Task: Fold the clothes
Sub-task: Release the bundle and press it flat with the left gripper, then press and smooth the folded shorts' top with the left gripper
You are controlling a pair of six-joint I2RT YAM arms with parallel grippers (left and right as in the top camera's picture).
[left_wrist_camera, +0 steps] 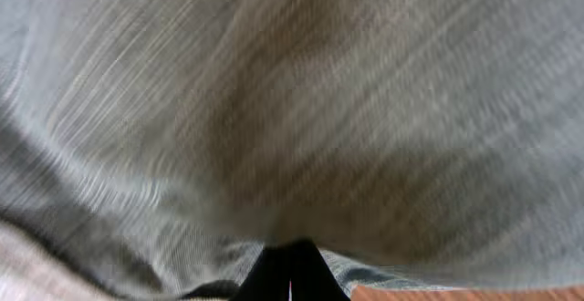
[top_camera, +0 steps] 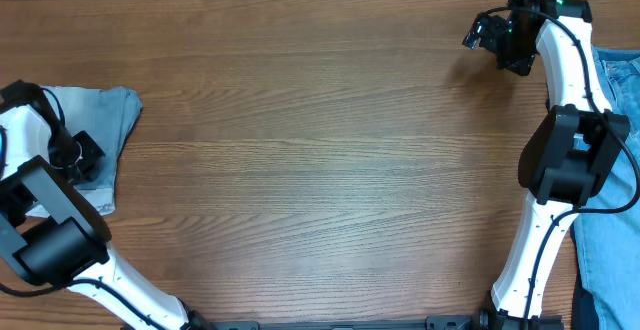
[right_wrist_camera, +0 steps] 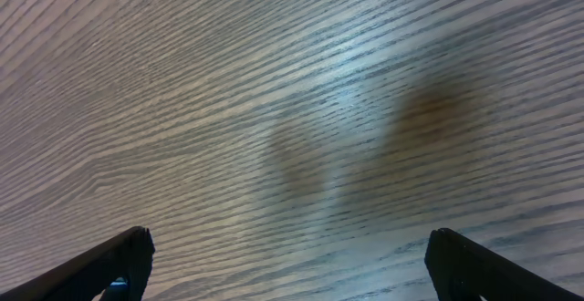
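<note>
Left station: the pale denim shorts (top_camera: 105, 120) lie bunched in a folded heap at the far left edge of the wooden table (top_camera: 320, 160), partly under the left arm (top_camera: 60, 240). I see the left gripper (top_camera: 78, 155) directly over the heap, on its near side.

In the left wrist view the faded fabric fills nearly the whole picture and is blurred. Its creases run down toward the gripper's tips (left_wrist_camera: 289, 269), which appear as one dark point with no gap I can make out, so I record them as closed together. I cannot tell whether cloth is pinched between them. A thin strip of table wood shows at the lower right corner.

Right station: the right gripper (top_camera: 495, 35) hangs over bare wood near the far right corner, well apart from the shorts. In the right wrist view its two dark fingers (right_wrist_camera: 109, 264) sit at opposite lower corners with a wide gap, spread apart and holding nothing; only wood grain and a soft shadow lie beneath.

A deeper-blue denim garment (top_camera: 612, 170) lies along the right edge, partly behind the right arm (top_camera: 565, 65).
</note>
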